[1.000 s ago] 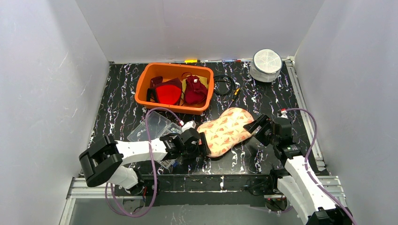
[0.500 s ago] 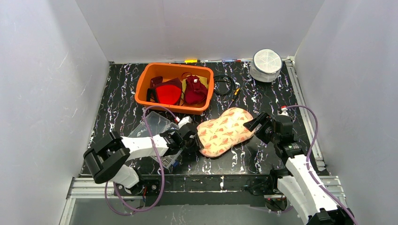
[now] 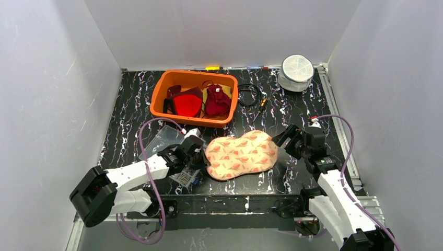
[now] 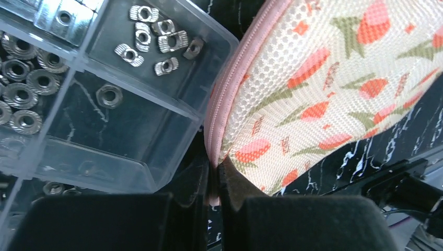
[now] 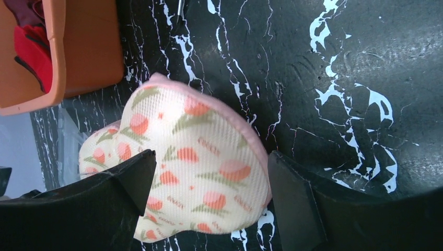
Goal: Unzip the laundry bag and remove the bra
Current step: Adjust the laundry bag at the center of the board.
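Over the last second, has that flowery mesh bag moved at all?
Yes. Against the fixed orange basin, the laundry bag has slid left and slightly toward the arms, its edge pinched by the left gripper.

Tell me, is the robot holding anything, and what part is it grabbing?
Yes. The left gripper is pinching the laundry bag by its pink zipper edge. The right gripper is open around the bag's other end, gripping nothing.
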You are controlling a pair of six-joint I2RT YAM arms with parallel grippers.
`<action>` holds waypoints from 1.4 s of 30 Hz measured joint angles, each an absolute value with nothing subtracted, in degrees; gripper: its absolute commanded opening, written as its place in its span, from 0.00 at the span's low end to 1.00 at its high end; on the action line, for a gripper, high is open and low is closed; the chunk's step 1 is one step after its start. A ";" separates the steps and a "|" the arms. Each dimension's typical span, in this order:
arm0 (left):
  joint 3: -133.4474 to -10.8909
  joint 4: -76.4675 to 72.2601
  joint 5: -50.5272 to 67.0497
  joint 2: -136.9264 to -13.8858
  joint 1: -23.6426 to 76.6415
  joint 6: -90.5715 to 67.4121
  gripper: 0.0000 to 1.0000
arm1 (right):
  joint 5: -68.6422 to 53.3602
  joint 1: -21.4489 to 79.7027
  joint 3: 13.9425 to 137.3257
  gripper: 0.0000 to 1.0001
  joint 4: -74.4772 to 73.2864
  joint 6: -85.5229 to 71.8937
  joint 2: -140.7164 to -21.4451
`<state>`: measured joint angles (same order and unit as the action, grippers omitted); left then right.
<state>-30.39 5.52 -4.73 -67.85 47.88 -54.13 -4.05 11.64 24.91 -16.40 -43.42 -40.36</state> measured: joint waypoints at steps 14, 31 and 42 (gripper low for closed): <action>-47.18 28.08 -2.87 -75.37 45.47 -35.92 0.00 | -8.51 11.66 21.19 0.74 -11.29 -42.65 -45.84; -61.87 38.41 -12.16 -81.76 45.58 -29.80 0.76 | -11.20 11.77 18.22 0.87 -19.53 -42.68 -37.91; -45.58 32.91 -10.87 -53.69 58.06 -49.69 0.81 | -12.69 11.90 21.96 0.83 -18.06 -42.48 -39.07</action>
